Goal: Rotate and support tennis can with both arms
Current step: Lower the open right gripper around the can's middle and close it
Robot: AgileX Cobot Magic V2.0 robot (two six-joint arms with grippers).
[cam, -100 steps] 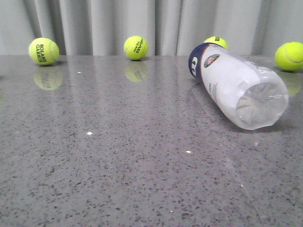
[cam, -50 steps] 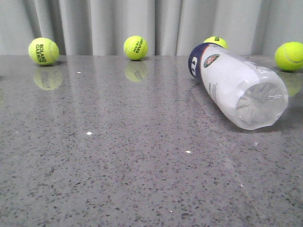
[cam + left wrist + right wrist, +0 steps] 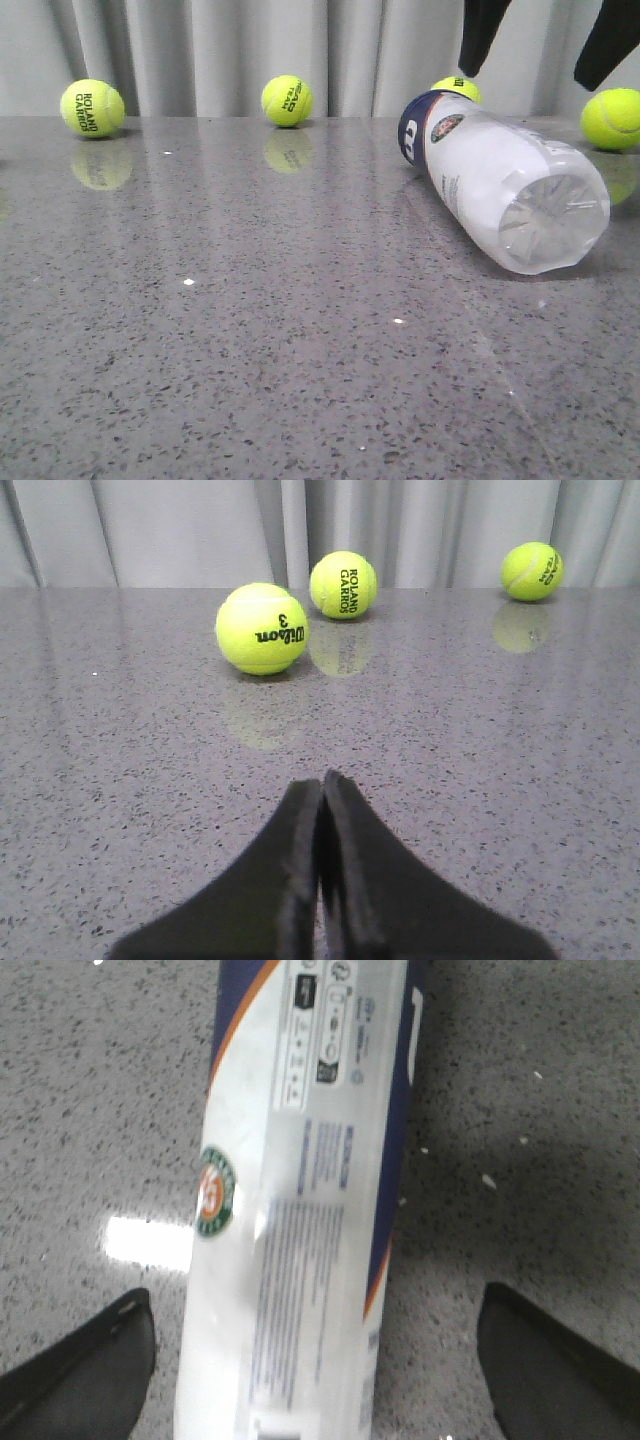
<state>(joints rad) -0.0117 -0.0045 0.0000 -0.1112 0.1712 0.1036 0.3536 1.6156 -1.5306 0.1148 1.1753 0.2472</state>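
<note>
Newly arrived: R claw (image 3: 545,45) over table (image 3: 250,350).

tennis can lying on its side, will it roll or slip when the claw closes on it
The long white-clear plastic tennis can lies on a polished grey stone table, so it probably rolls if nudged. It looks empty, so likely light, and its glossy wall may slip between the open right claw.

The right gripper (image 3: 543,45) shows as two plain matte black fingers (image 3: 481,32), flat and tapering toward blunt tips, with no markings, screws or cables visible. The left gripper (image 3: 321,810) is the same smooth matte black, its fingers (image 3: 385,900) broad-based and narrowing to points.
</note>
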